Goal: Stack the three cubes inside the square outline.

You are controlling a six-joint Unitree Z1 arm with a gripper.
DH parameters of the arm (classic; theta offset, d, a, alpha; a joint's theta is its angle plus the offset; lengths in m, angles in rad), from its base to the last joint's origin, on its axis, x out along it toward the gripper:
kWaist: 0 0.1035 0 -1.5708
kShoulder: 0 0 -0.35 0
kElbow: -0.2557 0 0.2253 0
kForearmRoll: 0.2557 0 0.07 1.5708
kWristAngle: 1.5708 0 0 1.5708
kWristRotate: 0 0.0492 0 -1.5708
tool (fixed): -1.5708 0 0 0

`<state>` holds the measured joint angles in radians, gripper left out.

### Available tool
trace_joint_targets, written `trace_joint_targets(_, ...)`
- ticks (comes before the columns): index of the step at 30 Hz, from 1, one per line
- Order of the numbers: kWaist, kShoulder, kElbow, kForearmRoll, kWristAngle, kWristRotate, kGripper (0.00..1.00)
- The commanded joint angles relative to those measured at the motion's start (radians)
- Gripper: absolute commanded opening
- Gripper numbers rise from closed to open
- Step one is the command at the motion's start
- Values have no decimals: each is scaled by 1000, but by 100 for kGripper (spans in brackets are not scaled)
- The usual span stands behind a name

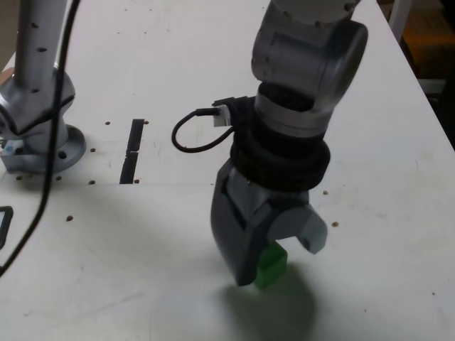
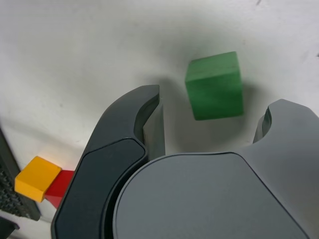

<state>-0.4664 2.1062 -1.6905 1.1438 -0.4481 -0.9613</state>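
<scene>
Gripper [image 1: 280, 264] was open, jaws well apart with nothing between the pads in contact. Green cube [image 2: 215, 89] sat on the white tabletop [image 2: 65, 64], just ahead of my fingertips, with a visible gap on each side of it in the wrist view. Exterior view agreed: green showed low between the fingers, partly hidden by the one on the exterior view's left.

Yellow cube [image 2: 37, 178] and red cube [image 2: 59, 188] were off to one side, well apart from green. Yellow overlapped red and looked to be on top of it, so I judged the stack two high, with green the last to go. Couldn't make out the square outline in either view, so couldn't confirm the stack was inside it.

Step in hand, as I read it: pick green. Cube faces looked slightly skewed to my fingers, so a small wrist turn was worth doing first, to get the pads flat on opposite faces. After that: centre on the cube, go straight down until the pads covered its sides, stop short of the table, close evenly. Closing from that pose risked a tip-only pinch or spinning the cube. Lift needed to be vertical, and the carry high enough to clear yellow.
</scene>
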Motion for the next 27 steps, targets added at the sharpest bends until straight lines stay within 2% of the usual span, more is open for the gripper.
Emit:
trace_joint_targets(1,1,-3,2,-1,-9,-2,79)
trace_joint_targets(11,11,39,2,-35,-39,12,79)
trace_joint_targets(20,45,58,26,-47,-46,41,81)
trace_joint_targets(27,72,63,64,-69,-67,81,81)
